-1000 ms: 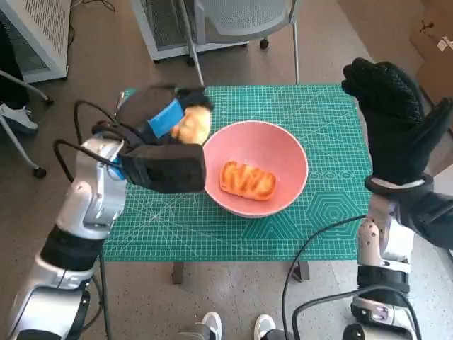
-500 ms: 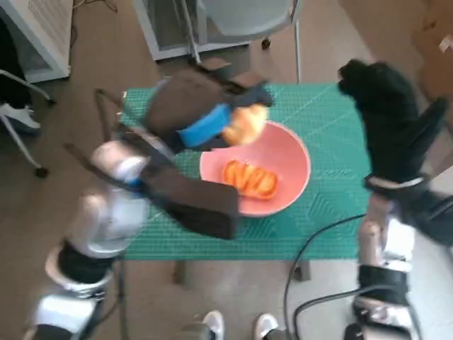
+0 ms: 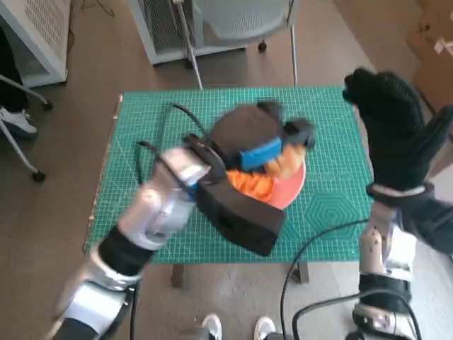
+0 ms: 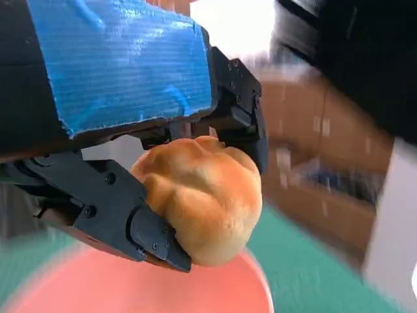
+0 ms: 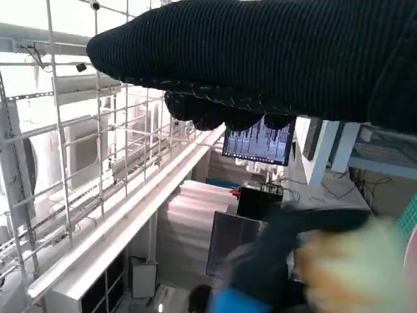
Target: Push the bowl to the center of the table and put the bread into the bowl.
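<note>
The pink bowl stands near the middle of the green mat, mostly hidden under my left hand. An orange pastry lies inside it. My left hand, black with blue tape, hovers over the bowl and grips a golden bread roll. In the left wrist view the roll sits between the black fingers, above the pink bowl rim. My right hand, gloved, is raised upright past the table's right edge with its fingers together and holds nothing.
The green cutting mat covers the small table. A chair and a white cabinet stand beyond the far edge. A person's shoe is at the left. Cables hang by my right arm. Feet show below the table's near edge.
My left hand has carried the bread roll from the table's left side to the right, to above the bowl. The right hand has stayed raised.
</note>
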Available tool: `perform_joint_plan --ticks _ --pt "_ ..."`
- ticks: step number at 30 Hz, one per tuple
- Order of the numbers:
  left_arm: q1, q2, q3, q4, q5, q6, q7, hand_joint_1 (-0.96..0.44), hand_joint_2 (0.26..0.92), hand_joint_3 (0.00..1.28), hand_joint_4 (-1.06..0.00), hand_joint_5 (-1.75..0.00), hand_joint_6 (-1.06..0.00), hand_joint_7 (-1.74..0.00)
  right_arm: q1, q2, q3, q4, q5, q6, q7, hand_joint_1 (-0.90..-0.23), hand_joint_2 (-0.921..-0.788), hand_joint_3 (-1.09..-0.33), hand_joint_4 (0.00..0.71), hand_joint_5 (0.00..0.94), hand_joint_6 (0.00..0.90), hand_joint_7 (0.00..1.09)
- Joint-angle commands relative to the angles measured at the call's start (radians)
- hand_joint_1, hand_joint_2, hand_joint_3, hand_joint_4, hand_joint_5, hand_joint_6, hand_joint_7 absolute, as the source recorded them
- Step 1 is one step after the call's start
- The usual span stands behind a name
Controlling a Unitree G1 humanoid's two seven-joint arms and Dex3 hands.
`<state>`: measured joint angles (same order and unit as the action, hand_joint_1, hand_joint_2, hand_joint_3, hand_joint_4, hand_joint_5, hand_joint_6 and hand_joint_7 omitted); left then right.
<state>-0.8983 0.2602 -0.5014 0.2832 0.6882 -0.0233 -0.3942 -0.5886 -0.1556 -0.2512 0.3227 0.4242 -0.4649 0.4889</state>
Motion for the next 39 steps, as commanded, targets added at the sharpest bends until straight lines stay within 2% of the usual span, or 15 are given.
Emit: perform_joint_plan --ticks 1,2,3,7,9,13,17,20,23,30,35,39 --pt "0.007 -0.016 0.008 0.076 -0.028 0.031 -0.032 0.07 0.902 0.19 -0.39 -1.04 -0.44 -0.6 0.032 -0.001 0.001 -0.008 -0.01 0.013 -0.017 -0.574 -0.921 -0.681 0.372 0.006 0.394 0.0" --pt "0.008 -0.017 0.009 0.079 -0.029 0.034 -0.035 0.03 0.903 0.16 -0.37 -0.85 -0.44 -0.51 0.032 -0.001 0.001 -0.009 -0.01 0.013 -0.018 -0.574 -0.921 -0.681 0.373 0.006 0.394 0.0" --pt "0.008 -0.018 0.01 0.082 -0.029 0.035 -0.036 -0.03 0.912 0.1 -0.34 -0.45 -0.43 -0.31 0.032 -0.001 0.001 -0.009 -0.01 0.013 -0.019 -0.574 -0.921 -0.681 0.373 0.006 0.395 0.0" --pt "0.012 -0.012 0.008 0.084 -0.025 0.041 -0.038 -0.09 0.919 0.05 -0.33 -0.13 -0.44 -0.15 0.033 0.0 0.003 -0.012 -0.011 0.013 -0.023 -0.574 -0.921 -0.682 0.374 0.006 0.395 0.0" --pt "0.022 0.005 -0.002 0.081 0.004 0.039 -0.016 -0.2 0.909 0.03 -0.25 -0.07 -0.42 -0.1 0.033 0.002 0.004 -0.012 -0.013 0.011 -0.028 -0.574 -0.921 -0.682 0.374 0.005 0.394 0.0" --pt "0.033 0.015 -0.007 0.071 0.034 0.028 0.023 -0.32 0.901 0.02 -0.18 -0.01 -0.42 -0.07 0.032 0.005 0.006 -0.012 -0.015 0.011 -0.033 -0.574 -0.921 -0.682 0.374 0.004 0.394 0.0" --pt "0.046 0.018 0.004 0.061 0.034 0.03 0.043 -0.35 0.901 0.01 -0.16 0.0 -0.42 -0.05 0.031 0.006 0.008 -0.012 -0.017 0.01 -0.036 -0.574 -0.921 -0.682 0.374 0.004 0.394 0.0" --pt "0.075 0.025 0.042 0.036 0.009 0.034 0.072 -0.4 0.9 0.01 -0.11 0.0 -0.37 -0.02 0.024 0.009 0.012 -0.01 -0.023 0.009 -0.043 -0.574 -0.921 -0.683 0.374 0.003 0.392 0.0" --pt "0.083 0.027 0.056 0.028 -0.006 0.036 0.073 -0.42 0.901 0.0 -0.09 0.0 -0.35 -0.01 0.023 0.01 0.013 -0.01 -0.025 0.009 -0.045 -0.573 -0.921 -0.684 0.373 0.003 0.389 0.0" --pt "0.115 0.035 0.162 -0.008 -0.145 0.022 0.045 -0.44 0.903 0.0 -0.07 0.0 -0.31 0.0 0.013 0.007 0.018 -0.012 -0.025 0.015 -0.051 -0.57 -0.921 -0.686 0.375 0.003 0.392 0.0" --pt "0.118 0.039 0.164 -0.014 -0.157 0.021 0.042 -0.45 0.903 0.0 -0.06 0.0 -0.3 0.0 0.013 0.006 0.019 -0.013 -0.025 0.015 -0.052 -0.569 -0.921 -0.686 0.376 0.003 0.393 0.0" --pt "0.164 0.052 0.316 -0.074 -0.354 -0.028 0.027 -0.49 0.907 0.0 -0.07 0.0 -0.31 0.0 -0.005 0.003 0.027 -0.029 -0.027 0.033 -0.06 -0.565 -0.921 -0.686 0.379 0.004 0.392 0.0"
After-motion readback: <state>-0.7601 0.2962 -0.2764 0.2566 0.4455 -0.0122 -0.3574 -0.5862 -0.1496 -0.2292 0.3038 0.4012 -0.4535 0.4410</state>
